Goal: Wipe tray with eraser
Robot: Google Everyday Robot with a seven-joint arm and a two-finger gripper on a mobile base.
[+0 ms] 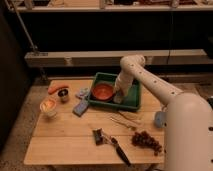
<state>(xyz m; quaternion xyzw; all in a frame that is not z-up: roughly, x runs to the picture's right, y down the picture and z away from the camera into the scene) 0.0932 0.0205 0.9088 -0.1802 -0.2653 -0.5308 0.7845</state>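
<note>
The dark-green tray (134, 95) lies at the back middle of the wooden table. An orange-red bowl (102, 92) stands in its left half. My white arm reaches from the right and bends down over the tray. My gripper (119, 96) is over the tray, just to the right of the bowl, well above the tray floor. A pale bit shows at its tip; I cannot tell whether it is the eraser. The gripper's end is partly hidden by the arm's wrist.
A carrot (57, 88), a small dark cup (63, 95) and a cream cup (48, 106) stand at the left. A blue block (81, 107) lies left of the tray. Thin sticks (125, 120), dark grapes (146, 140) and a black-handled tool (117, 148) lie in front.
</note>
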